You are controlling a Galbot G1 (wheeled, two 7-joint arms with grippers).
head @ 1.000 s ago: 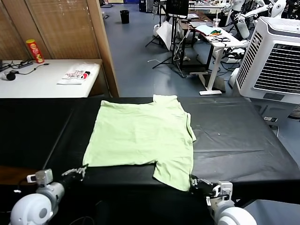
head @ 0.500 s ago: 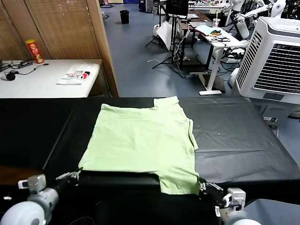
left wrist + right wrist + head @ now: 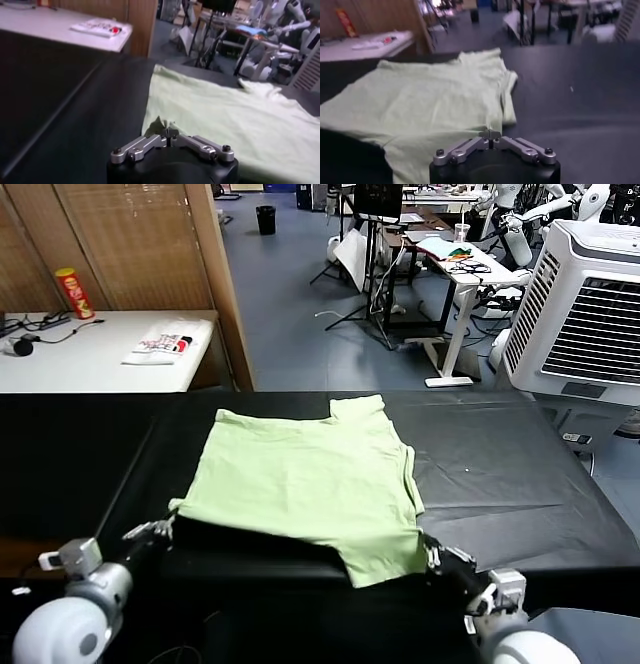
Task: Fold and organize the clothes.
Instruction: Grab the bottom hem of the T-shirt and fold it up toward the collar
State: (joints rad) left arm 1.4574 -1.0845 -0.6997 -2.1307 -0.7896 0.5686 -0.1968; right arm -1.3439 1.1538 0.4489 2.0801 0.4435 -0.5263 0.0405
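Observation:
The clothes are one pale green short-sleeved shirt spread on the black table, collar end toward the right. My left gripper is shut on the shirt's near left corner. My right gripper is shut on the near right edge. Both hold that near edge raised off the table, with a dark gap under it. In the left wrist view the gripper pinches a peak of cloth. The right wrist view shows its gripper closed on the cloth, the shirt stretching away.
A white side table at the back left carries a red can and a white packaged item. A wooden partition stands beside it. A white air cooler stands at the right.
Both grippers have risen and moved forward with the shirt's near edge. That edge was lying at the table's front and now hangs lifted, curling back over the cloth.

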